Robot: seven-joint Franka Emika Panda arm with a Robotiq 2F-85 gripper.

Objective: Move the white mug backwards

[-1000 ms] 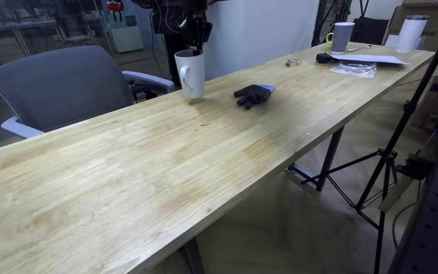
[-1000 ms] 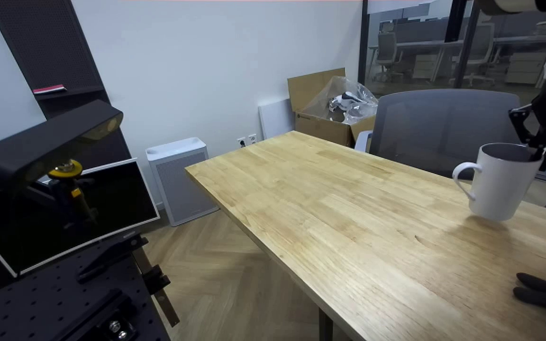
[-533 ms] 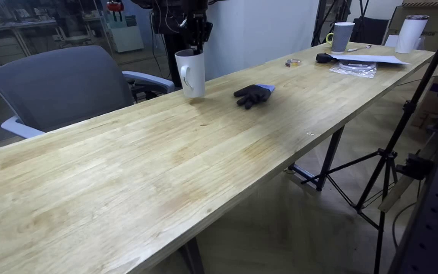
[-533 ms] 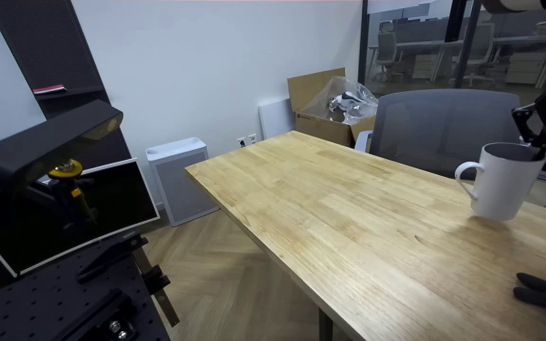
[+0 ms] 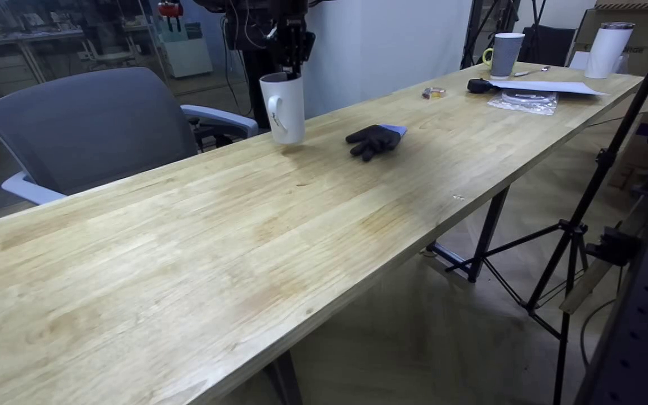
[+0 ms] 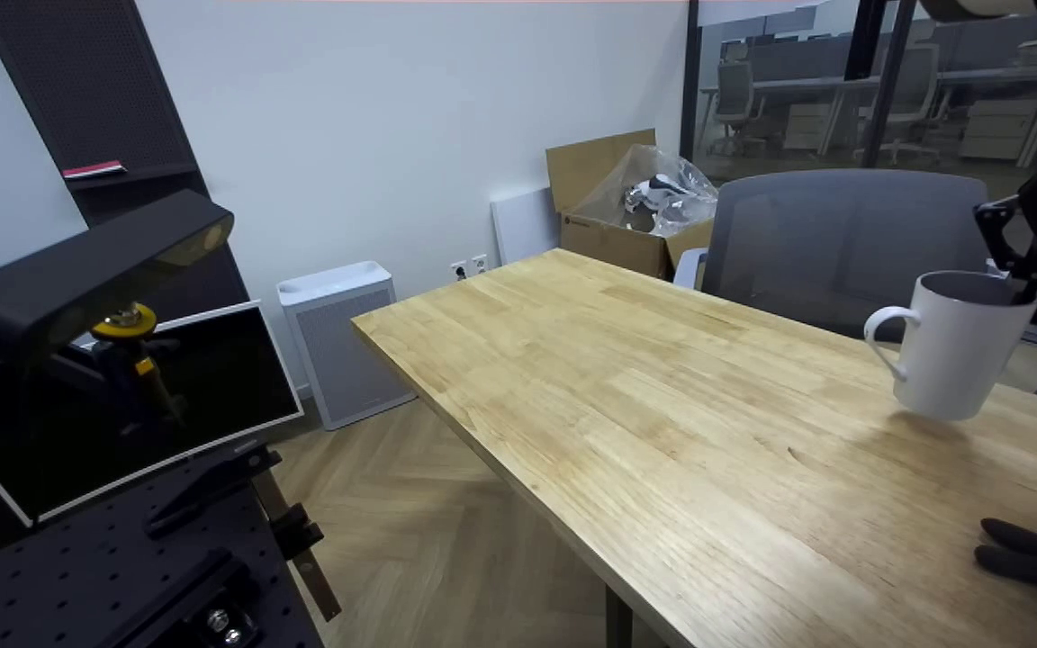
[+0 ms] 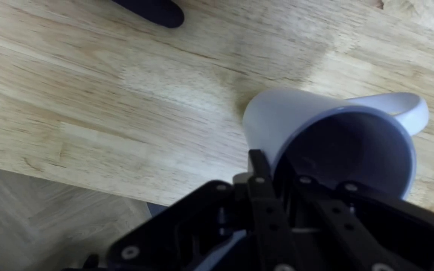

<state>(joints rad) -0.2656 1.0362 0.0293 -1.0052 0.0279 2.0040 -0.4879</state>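
Observation:
The white mug (image 5: 291,115) is upright or nearly so at the table's chair-side edge. It also shows in an exterior view (image 6: 960,355), with its handle (image 6: 883,317) out to the left. A shadow lies under its base, which looks slightly above the table. In the wrist view the mug (image 7: 277,113) shows its dark interior. My gripper (image 7: 271,162) is shut on the mug's wall, one finger (image 7: 256,163) outside and the other inside, its tip hidden in the dark. The gripper (image 5: 291,74) comes down from above at the rim.
A black glove (image 5: 376,140) lies on the table (image 5: 234,236) near the mug. An office chair (image 5: 93,129) stands against the table's edge. Farther along are a grey cup (image 5: 507,55), a white tumbler (image 5: 609,50), a paper sheet (image 5: 549,86) and a plastic bag (image 5: 523,103).
The mug and gripper have shifted very slightly to the right in both exterior views. The grip looks the same, and the glove has not moved.

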